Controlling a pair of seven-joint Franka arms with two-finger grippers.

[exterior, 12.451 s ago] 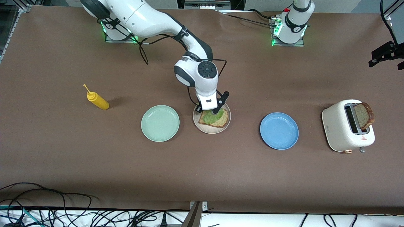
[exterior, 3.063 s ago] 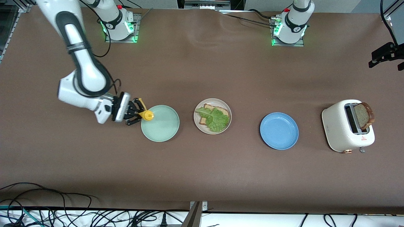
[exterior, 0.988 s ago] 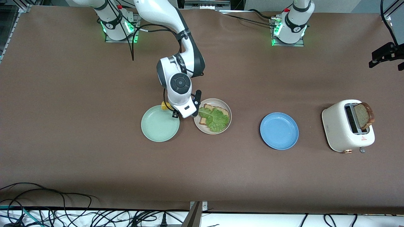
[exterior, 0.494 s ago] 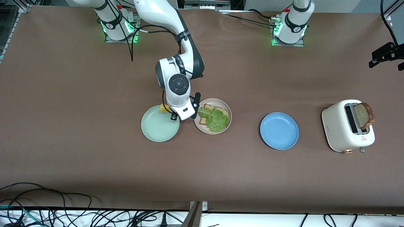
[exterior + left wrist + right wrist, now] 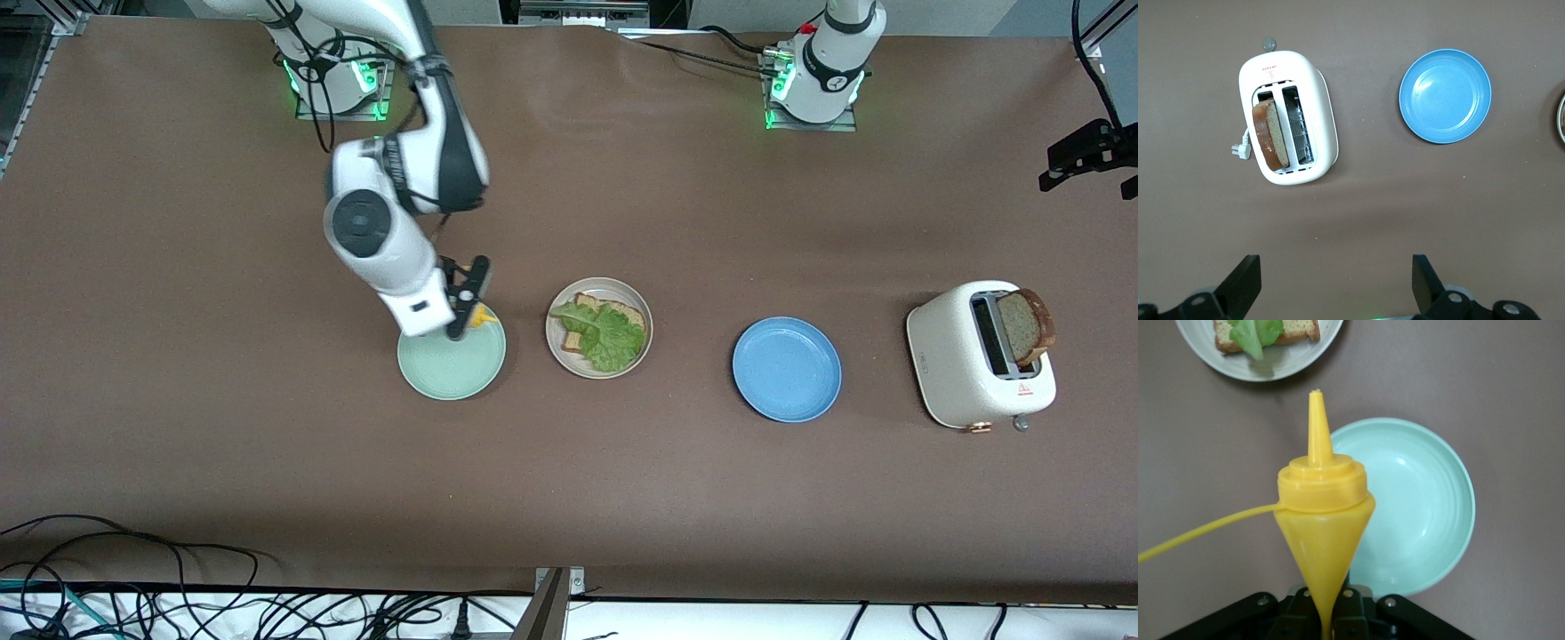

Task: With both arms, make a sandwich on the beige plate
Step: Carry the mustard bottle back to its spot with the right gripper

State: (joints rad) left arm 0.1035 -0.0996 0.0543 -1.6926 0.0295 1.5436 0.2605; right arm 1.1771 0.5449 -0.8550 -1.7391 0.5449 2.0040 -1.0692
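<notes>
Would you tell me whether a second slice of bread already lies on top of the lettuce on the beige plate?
No: the lettuce leaf lies uncovered on the one slice on the beige plate, and the other slice stands in the toaster.

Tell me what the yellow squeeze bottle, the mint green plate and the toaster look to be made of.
Yellow squeeze bottle: looks like soft, slightly translucent plastic, with a smooth moulded cone nozzle and a thin cap tether. Mint green plate: glossy, with soft highlights and faint concentric rings; glazed ceramic or melamine, I cannot say which. Toaster: cream shell with a satin, even sheen, probably plastic or painted metal; its slots look metallic.
</notes>
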